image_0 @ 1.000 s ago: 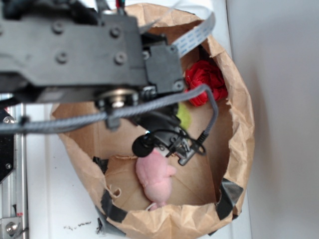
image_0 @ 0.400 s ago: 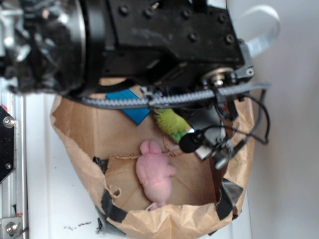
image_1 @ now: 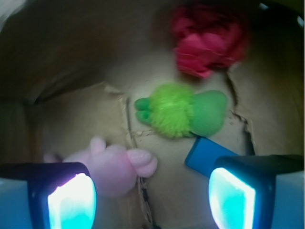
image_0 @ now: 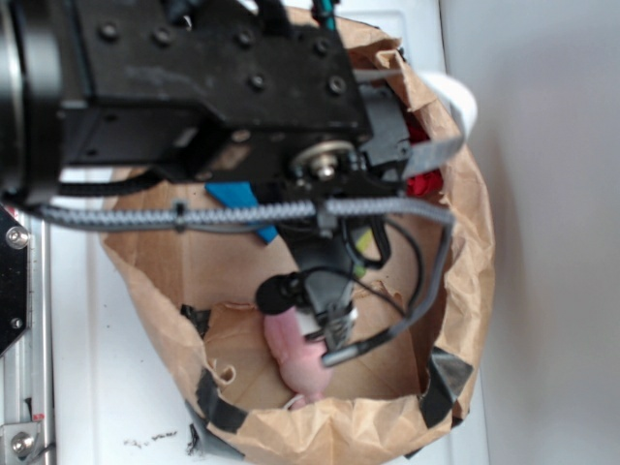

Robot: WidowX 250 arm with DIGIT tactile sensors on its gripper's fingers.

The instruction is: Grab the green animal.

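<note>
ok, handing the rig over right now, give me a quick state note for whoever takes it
Gripper: open, empty, hovering inside the paper bag.
Green animal: lying on the bag floor ahead of the fingers, untouched, feet toward the pink plush pig.
Around it: red fabric flower beyond it, blue block near the right finger.
Done: arm is in the bag.
Left: centre over the green animal, descend, close, lift.

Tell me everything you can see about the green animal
The green animal is a small plush: a smooth olive-green head at one end, a fuzzy lime-green body in the middle, two little green feet at the other. It lies on the brown paper floor, between the red flower and the blue block, apart from the pink pig. The gripper hovers open, touching nothing.
</note>
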